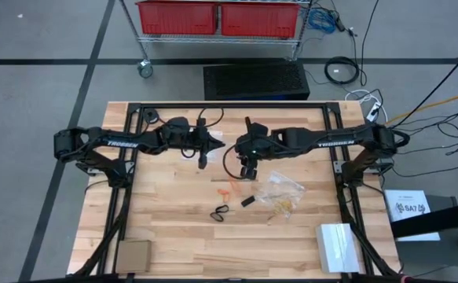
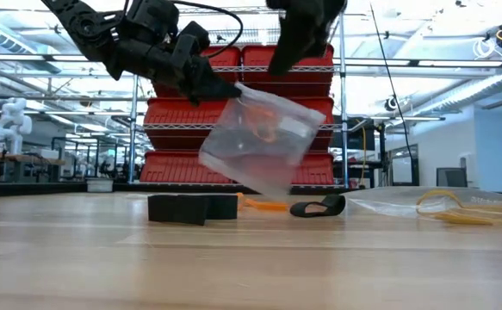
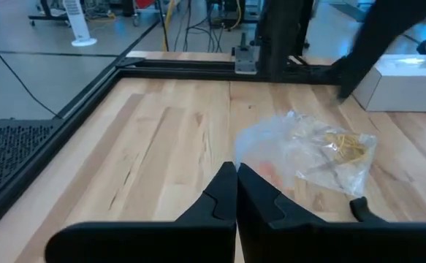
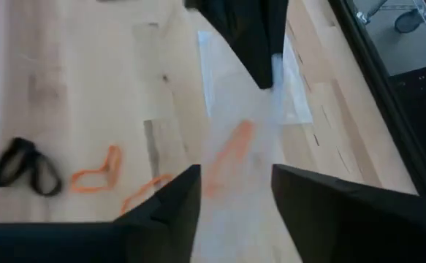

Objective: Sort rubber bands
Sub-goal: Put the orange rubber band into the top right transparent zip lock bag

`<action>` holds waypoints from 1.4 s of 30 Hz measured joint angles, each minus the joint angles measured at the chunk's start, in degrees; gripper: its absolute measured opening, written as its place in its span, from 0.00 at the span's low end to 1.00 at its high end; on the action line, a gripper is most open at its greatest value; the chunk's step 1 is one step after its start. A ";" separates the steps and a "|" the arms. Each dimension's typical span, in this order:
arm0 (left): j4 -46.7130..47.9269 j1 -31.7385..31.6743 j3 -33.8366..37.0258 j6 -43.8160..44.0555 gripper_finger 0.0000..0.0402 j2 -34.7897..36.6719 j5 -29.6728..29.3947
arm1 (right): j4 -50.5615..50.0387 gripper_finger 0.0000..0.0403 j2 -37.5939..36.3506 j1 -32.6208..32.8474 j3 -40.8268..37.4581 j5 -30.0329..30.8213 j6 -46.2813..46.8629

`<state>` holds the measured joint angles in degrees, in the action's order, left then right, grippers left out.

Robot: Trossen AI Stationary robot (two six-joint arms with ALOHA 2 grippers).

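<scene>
Item one: I have a clear, crinkled plastic bag (image 2: 255, 138) hanging above the table in the low view's centre, soft-sided, with orange-red loops showing through the film. The left gripper (image 2: 225, 89) pinches its upper corner, fingers (image 3: 227, 197) pressed together on the film. The right gripper (image 4: 231, 191) sits at centre frame in the high view, its fingers spread apart, the bag's film lying between them; I see no grip.

Item two: orange-red rubber bands (image 1: 227, 191), thin flat loops, lie loose on the pale wooden table (image 1: 166, 228) just below centre. Black rubber bands (image 1: 221, 211) lie slightly lower.

Item three: a second clear bag (image 1: 282, 189), flat on the table right of centre, holds pale tan rubber bands (image 1: 282, 207).
</scene>
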<state>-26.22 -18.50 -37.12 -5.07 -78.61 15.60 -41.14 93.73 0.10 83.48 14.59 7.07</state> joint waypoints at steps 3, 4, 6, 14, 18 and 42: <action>0.07 -0.89 0.00 -0.16 0.00 0.00 -0.03 | -2.96 0.48 -0.15 0.57 1.84 -2.80 3.21; 0.08 -1.36 0.00 -0.05 0.00 0.00 -0.08 | -3.10 0.50 -0.13 0.76 1.55 -5.08 4.47; 0.00 -2.25 0.17 0.18 0.00 0.00 -0.21 | -2.29 0.52 0.30 1.53 -0.44 -7.64 6.92; -0.27 -4.20 0.90 0.72 0.00 0.00 0.53 | 14.26 0.54 6.60 3.87 -13.91 -8.83 14.48; -0.10 -4.52 0.90 0.71 0.00 0.00 0.63 | 20.22 0.54 11.30 3.94 -15.62 -8.74 14.80; 1.01 -4.52 0.92 0.25 0.00 0.00 0.65 | 23.09 0.03 19.37 3.17 -14.31 -8.21 13.02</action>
<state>-25.21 -23.03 -36.21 -4.82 -78.61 16.25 -18.04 113.10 3.27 69.17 6.38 20.08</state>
